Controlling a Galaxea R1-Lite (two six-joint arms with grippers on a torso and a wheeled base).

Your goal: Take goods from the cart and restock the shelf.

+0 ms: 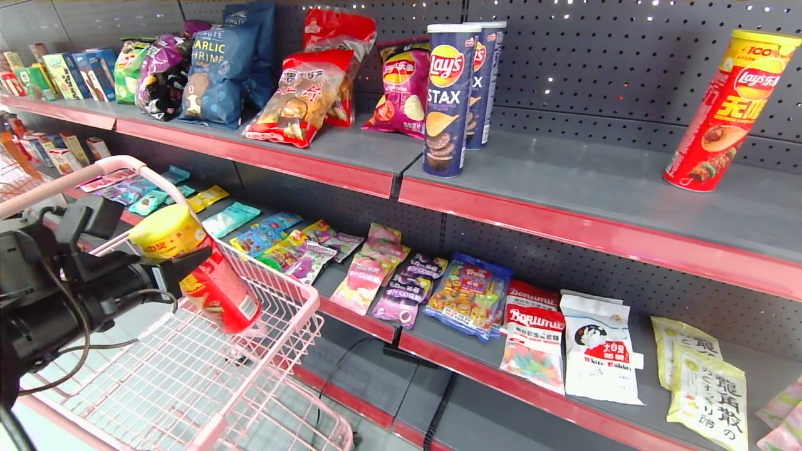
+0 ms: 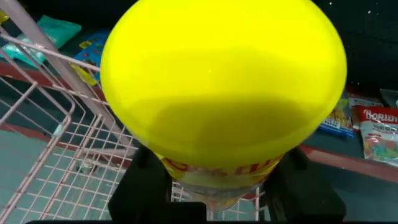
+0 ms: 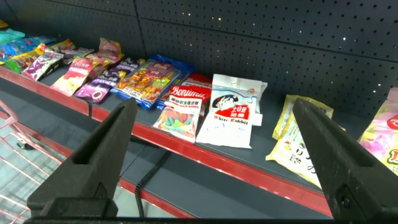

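My left gripper [image 1: 182, 266] is shut on a red chip can with a yellow lid [image 1: 203, 269], tilted above the pink wire cart [image 1: 188, 376]. In the left wrist view the can's yellow lid [image 2: 222, 93] is very close to the camera, with dark fingers [image 2: 146, 180] on either side of it. A matching red and yellow can [image 1: 730, 113] stands at the right of the upper shelf [image 1: 595, 181]. Two dark blue chip cans [image 1: 452, 100] stand at that shelf's middle. My right gripper [image 3: 217, 162] is open, facing the lower shelf [image 3: 249, 168] with nothing between its fingers.
Snack bags [image 1: 294, 100] fill the upper shelf's left half; a wide bare stretch lies between the blue cans and the red can. Candy packets [image 1: 467, 294] and a white bag [image 1: 598, 351] lie along the lower shelf. A black cable [image 1: 438, 407] hangs below.
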